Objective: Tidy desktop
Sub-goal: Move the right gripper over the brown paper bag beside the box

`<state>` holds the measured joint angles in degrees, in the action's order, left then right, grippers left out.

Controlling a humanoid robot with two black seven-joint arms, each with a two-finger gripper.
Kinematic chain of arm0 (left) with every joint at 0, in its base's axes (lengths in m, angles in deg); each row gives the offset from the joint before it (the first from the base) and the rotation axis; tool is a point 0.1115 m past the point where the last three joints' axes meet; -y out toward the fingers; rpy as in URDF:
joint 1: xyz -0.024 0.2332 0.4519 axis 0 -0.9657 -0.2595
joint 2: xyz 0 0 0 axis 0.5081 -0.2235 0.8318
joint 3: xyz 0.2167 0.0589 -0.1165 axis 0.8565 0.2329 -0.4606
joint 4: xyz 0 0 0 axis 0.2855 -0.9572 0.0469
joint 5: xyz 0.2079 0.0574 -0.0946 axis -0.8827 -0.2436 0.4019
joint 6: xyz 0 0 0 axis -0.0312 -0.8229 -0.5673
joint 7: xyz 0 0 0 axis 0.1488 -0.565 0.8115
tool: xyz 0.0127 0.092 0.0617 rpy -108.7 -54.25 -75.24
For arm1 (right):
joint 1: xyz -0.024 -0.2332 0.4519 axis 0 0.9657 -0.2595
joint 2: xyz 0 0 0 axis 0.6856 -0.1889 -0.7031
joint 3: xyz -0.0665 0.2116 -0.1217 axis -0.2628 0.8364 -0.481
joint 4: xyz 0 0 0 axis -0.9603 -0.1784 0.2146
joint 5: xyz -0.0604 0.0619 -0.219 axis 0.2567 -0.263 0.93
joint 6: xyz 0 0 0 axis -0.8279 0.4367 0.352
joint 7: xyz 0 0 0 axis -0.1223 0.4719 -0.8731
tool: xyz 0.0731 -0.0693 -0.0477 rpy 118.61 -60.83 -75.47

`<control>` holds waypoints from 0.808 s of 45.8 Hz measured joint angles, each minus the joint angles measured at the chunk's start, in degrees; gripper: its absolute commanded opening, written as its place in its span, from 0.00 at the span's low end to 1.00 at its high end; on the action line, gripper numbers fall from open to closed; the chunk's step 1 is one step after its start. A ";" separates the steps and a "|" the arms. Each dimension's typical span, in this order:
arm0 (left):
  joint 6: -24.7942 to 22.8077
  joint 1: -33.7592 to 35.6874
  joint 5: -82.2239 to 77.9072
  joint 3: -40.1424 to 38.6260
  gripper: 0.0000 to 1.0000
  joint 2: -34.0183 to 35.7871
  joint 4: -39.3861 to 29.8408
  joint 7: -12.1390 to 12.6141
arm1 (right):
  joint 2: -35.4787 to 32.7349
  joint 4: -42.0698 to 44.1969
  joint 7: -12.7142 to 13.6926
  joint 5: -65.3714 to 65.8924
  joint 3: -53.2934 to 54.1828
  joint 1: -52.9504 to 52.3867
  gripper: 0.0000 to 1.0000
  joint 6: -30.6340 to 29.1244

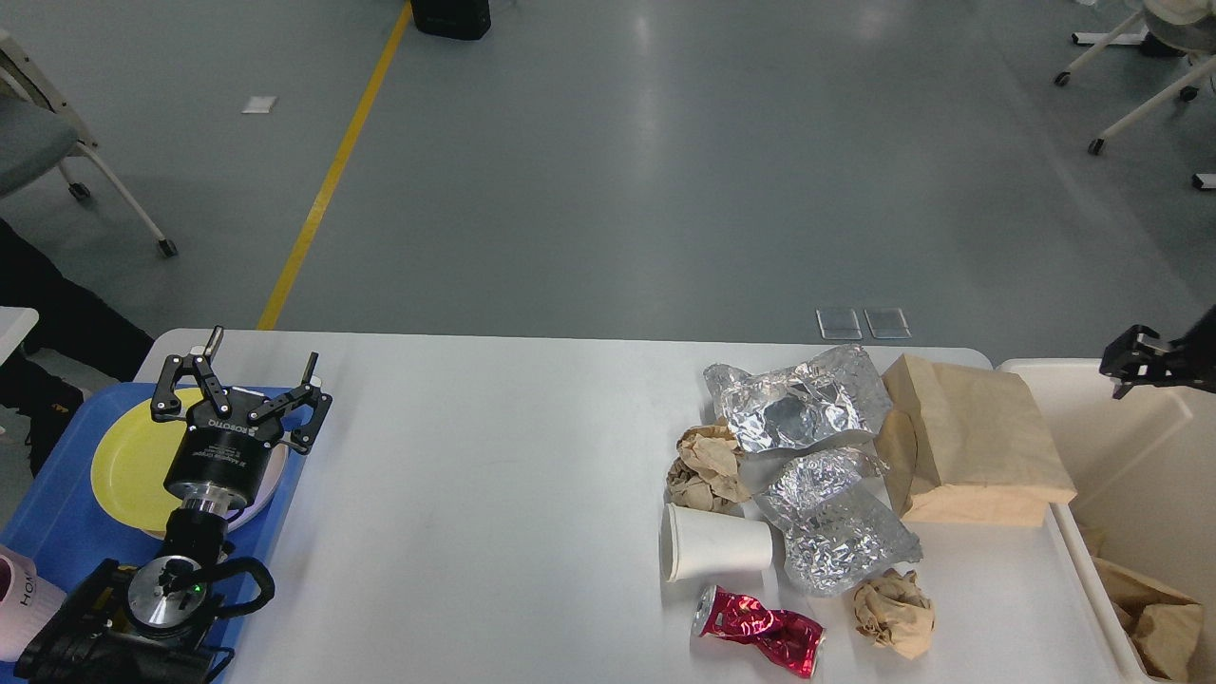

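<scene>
The white desktop [494, 475] fills the lower half of the head view. On its right side lie two crumpled foil sheets [798, 404] [836, 527], a brown paper bag [978, 446], two brown paper wads [708, 465] [893, 613], a white paper cup [712, 543] on its side and a crushed red can [760, 632]. My left gripper [263, 350] is open and empty, held above the blue tray [57, 513] at the left. My right gripper [1135, 363] hangs over the cream bin [1140, 456] at the far right; it is small and dark.
The blue tray holds a yellow plate [128, 465] on a paler plate [271, 480], with a pink cup [24, 608] at its near end. The cream bin holds brown paper [1154, 617]. Chairs stand on the grey floor beyond the table.
</scene>
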<state>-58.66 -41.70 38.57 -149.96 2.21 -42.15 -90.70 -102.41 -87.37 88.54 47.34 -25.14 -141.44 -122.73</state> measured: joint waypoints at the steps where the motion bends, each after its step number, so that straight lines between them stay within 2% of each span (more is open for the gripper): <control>1: 0.00 0.00 0.00 0.00 0.97 0.00 0.00 0.00 | 0.48 -1.31 0.04 -0.02 -0.16 -1.92 1.00 -1.99; 4: 0.00 0.00 0.00 0.00 0.97 0.00 0.00 0.00 | 2.08 -6.09 0.12 -0.12 -0.64 -8.30 1.00 -5.86; 7: 0.00 -0.01 0.00 0.00 0.97 0.00 0.00 0.00 | 3.51 -11.74 0.16 -0.30 -1.42 -15.01 1.00 -7.13; 13: 0.00 -0.01 0.00 0.00 0.97 0.00 0.00 0.00 | 6.93 -22.23 0.24 -3.39 -3.58 -26.48 1.00 -7.62; 20: 0.00 -0.07 0.00 0.00 0.97 0.01 0.00 0.00 | 11.76 -29.79 0.32 -10.13 -6.00 -37.02 1.00 -7.63; 32: 0.05 -0.11 0.00 0.00 0.97 0.09 0.00 0.00 | 12.59 -43.49 0.29 -16.01 -6.86 -57.55 1.00 -7.64; 37: 0.05 -0.11 0.00 -0.03 0.97 0.09 0.00 0.00 | 12.57 -46.43 0.23 -16.16 -8.07 -60.62 1.00 -7.64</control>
<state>-58.61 -41.81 38.57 -149.99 2.30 -42.15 -90.71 -89.84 -133.80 88.76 31.18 -33.22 -202.06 -130.36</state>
